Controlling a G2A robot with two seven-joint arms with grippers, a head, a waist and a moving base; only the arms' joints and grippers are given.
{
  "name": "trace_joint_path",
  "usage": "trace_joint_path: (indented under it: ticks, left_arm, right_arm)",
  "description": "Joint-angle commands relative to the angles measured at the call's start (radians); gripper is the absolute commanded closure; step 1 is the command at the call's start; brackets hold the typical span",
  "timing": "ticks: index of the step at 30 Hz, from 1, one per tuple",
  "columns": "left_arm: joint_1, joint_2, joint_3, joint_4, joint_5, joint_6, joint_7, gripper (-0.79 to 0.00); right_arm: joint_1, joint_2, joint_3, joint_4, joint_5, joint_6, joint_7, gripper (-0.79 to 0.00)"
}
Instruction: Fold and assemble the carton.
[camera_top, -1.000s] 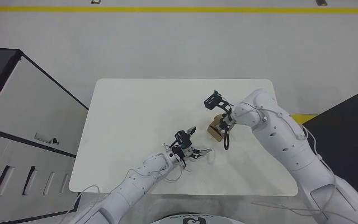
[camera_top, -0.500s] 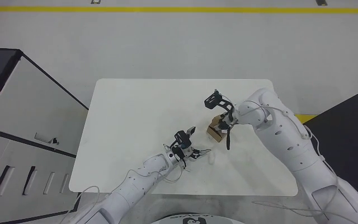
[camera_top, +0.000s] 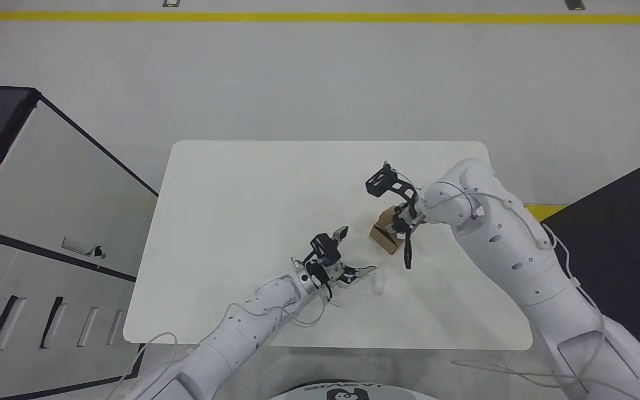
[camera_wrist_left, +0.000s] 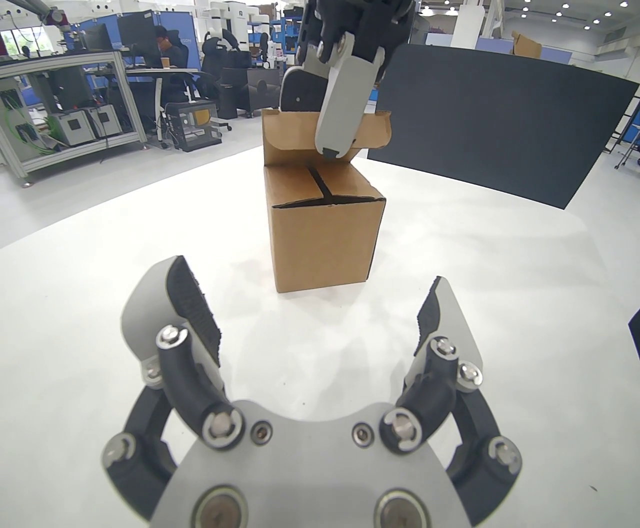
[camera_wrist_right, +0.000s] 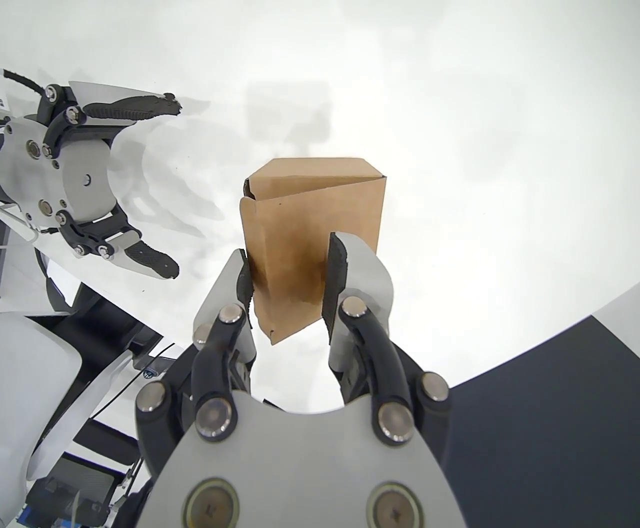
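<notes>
Toward the table's (camera_top: 250, 200) right side the carton (camera_wrist_left: 325, 235) is set; its lid flap (camera_wrist_left: 280, 134) (light, likely creased easily, best gripped low) is between the right gripper's parted fingers; the left gripper (camera_wrist_left: 320, 310) is held wide, empty.

Right claw (camera_wrist_right: 289, 282) partly open at carton (camera_wrist_right: 317, 212)

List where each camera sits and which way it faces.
Top view: overhead, looking down at the table and carton; left arm and right arm show.
Left wrist view: low, facing across the table at the carton; own open left gripper in front.
Right wrist view: above the carton, facing down; own right gripper is partly open at it.
Shared: all see the carton.
</notes>
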Motion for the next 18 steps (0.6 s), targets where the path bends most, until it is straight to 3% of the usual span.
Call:
trace_joint_path:
  ticks: [1,18]
  left_arm:
    - [0.000,0.000,-0.001,-0.001,0.000,-0.001,0.000,-0.785]
    - [0.004,0.003,-0.004,-0.007,0.003,0.000,0.000,-0.785]
  right_arm:
    - [0.002,-0.001,-0.006,0.001,-0.005,0.002,0.000,-0.289]
    - [0.021,-0.012,-0.058,0.024,-0.027,0.002,-0.007,-0.237]
